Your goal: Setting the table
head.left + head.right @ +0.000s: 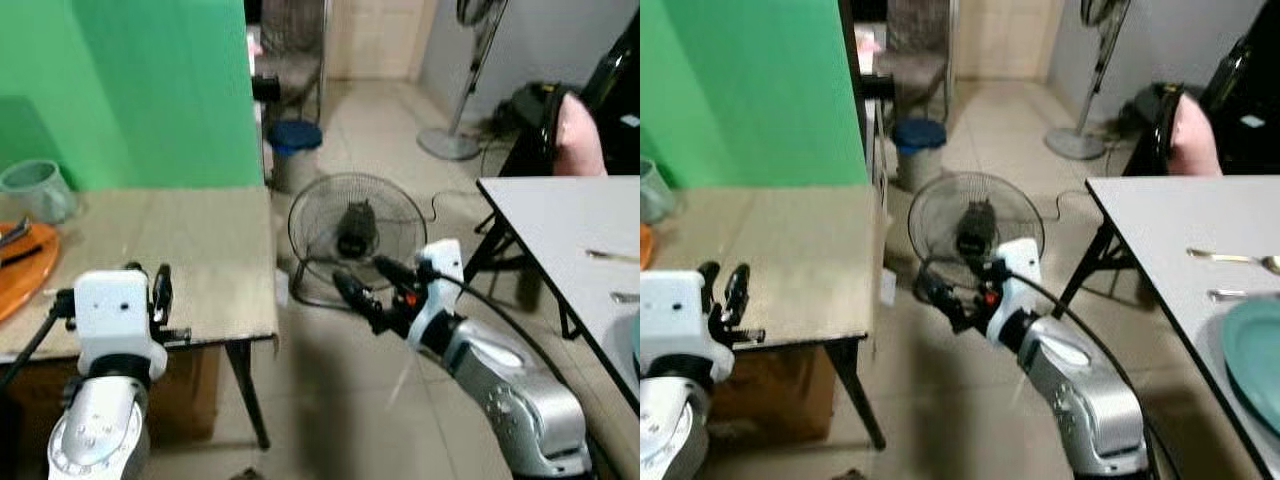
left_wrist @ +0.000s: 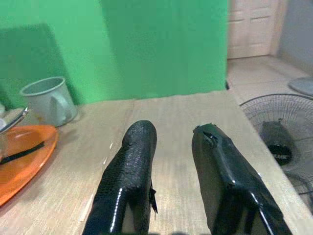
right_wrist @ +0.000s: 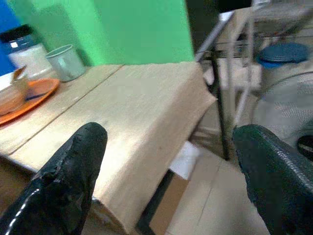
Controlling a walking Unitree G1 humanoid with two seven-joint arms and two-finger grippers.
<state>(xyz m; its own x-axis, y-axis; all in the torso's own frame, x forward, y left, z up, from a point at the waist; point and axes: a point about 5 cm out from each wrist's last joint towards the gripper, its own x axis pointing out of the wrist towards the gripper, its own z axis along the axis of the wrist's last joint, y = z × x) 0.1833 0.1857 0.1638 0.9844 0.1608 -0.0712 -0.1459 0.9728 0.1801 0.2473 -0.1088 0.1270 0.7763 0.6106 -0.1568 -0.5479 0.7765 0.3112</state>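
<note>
Tableware for the setting lies in two places, and neither gripper holds any of it. The right gripper (image 1: 368,287) hangs in the gap between the two desks, over the tiled floor (image 1: 340,400) and just in front of a floor fan (image 1: 350,235); its fingers (image 3: 73,176) stand wide apart with nothing between them. The left gripper (image 1: 155,295) hovers at the near edge of the wooden desk (image 1: 180,250), its fingers (image 2: 129,171) parted by a narrow gap and likewise empty. Further along that wooden desk, at the robot's far left, sits an orange tray (image 2: 24,156) with a dark utensil lying on it, and just behind the tray stands a pale green mug (image 2: 49,100). In the right wrist view a bowl (image 3: 11,98) rests on the tray and a jar with a dark lid (image 3: 22,49) stands beyond it. A green screen (image 1: 150,90) rises behind this desk. On the robot's right stands a white desk (image 1: 1160,230) carrying a teal plate (image 1: 1255,355) at its near end, with a spoon (image 1: 1230,259) and a second piece of cutlery (image 1: 1240,294) lying beside it, further from the robot. A pedestal fan (image 1: 460,100) and a blue bin (image 1: 295,150) stand on the floor well behind.
</note>
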